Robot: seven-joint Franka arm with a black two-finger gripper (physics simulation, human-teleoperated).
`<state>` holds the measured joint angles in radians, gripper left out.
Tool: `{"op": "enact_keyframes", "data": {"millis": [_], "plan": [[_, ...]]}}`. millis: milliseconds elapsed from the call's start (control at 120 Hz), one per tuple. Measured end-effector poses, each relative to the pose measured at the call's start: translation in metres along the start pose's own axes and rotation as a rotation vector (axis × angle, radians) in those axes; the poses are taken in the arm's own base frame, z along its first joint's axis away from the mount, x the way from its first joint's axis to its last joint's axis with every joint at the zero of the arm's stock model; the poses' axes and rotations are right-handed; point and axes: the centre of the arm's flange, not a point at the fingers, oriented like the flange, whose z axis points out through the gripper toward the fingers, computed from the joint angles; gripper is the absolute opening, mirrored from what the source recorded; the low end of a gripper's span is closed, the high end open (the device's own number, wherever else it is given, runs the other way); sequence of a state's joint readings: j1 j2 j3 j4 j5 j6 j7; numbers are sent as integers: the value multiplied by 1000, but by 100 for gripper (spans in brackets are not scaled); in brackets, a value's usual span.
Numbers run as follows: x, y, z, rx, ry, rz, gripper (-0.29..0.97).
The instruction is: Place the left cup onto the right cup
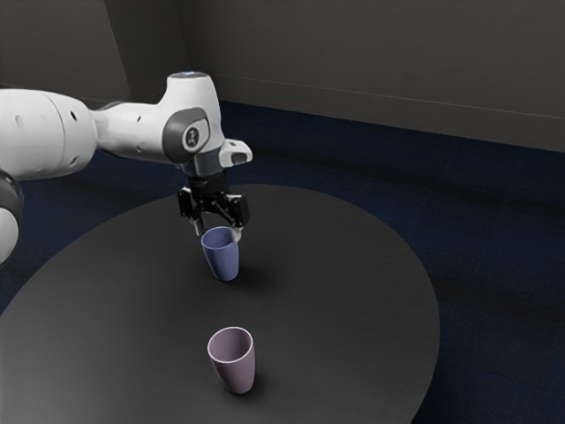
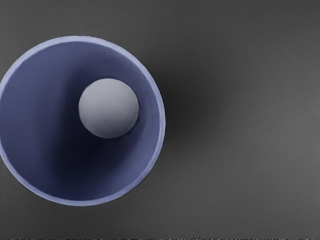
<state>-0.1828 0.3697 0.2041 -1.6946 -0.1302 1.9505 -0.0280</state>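
Note:
A blue cup stands upright on the round black table, near its middle. My gripper hangs straight down over the cup's rim, open, with its fingers spread just above the rim. From the wrist view I look down into the blue cup and see its pale grey bottom; the cup lies off to one side of the hand's centre. A mauve cup stands upright closer to the table's front edge, apart from the blue one.
The dark table top spreads out around both cups. Beyond the table's rim lies a dark blue floor, with grey walls behind it.

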Motion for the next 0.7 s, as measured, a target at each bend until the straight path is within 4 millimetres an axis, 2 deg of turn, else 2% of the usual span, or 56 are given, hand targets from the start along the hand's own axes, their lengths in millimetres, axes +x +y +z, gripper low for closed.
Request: {"op": "enact_keyframes", "data": {"millis": [242, 542, 700], "plan": [[-2, -2, 7, 1, -11, -14, 64], [-3, 13, 6, -7, 7, 3, 63], [-1, 12, 6, -5, 12, 1, 63]]}}
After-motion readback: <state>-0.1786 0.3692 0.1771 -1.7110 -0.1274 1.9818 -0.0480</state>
